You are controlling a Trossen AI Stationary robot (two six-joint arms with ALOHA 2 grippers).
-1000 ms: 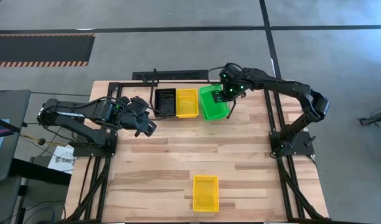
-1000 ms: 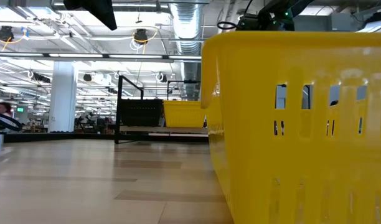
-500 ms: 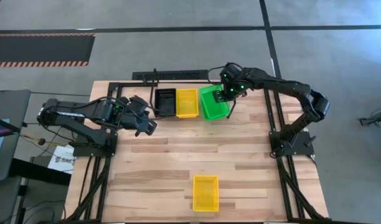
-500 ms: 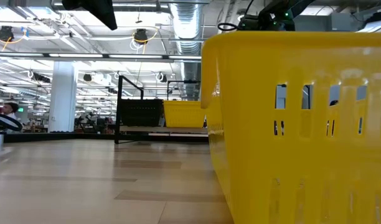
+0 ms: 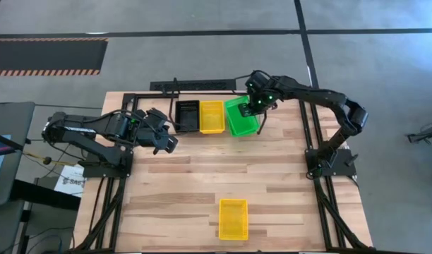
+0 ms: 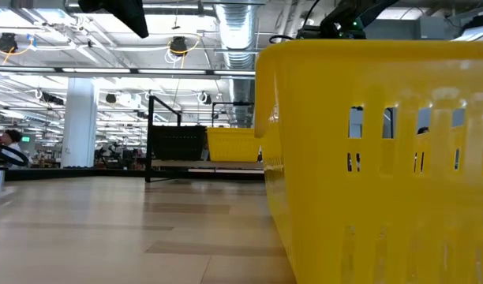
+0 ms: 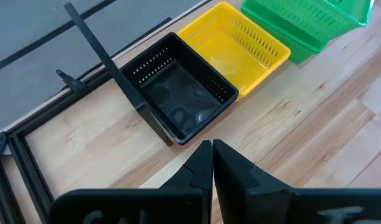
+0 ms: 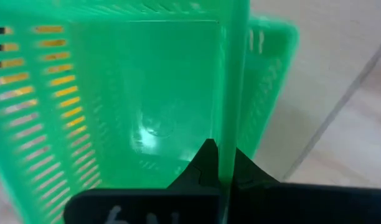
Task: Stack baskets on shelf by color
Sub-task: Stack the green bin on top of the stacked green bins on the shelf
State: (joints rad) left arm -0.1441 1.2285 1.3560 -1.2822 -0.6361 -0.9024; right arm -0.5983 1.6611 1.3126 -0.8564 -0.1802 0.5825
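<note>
five baskets show on the table (image 5: pixel 202 183). the right gripper (image 5: pixel 257 106) sits at the far edge, its fingers clamped together on the right rim of a green basket (image 5: pixel 241 117), which hangs tilted over a second green one just beside the yellow basket (image 5: pixel 212 116) at its 3 o'clock. a black basket (image 5: pixel 188 116) touches that yellow one at 9 o'clock, both on the shelf (image 5: pixel 156 116). the left gripper (image 5: pixel 168 143) waits with fingers together at 8 o'clock from the black basket, apart from it. another yellow basket (image 5: pixel 233 218) lies alone near the table's front edge, at 6 o'clock from the row.
</note>
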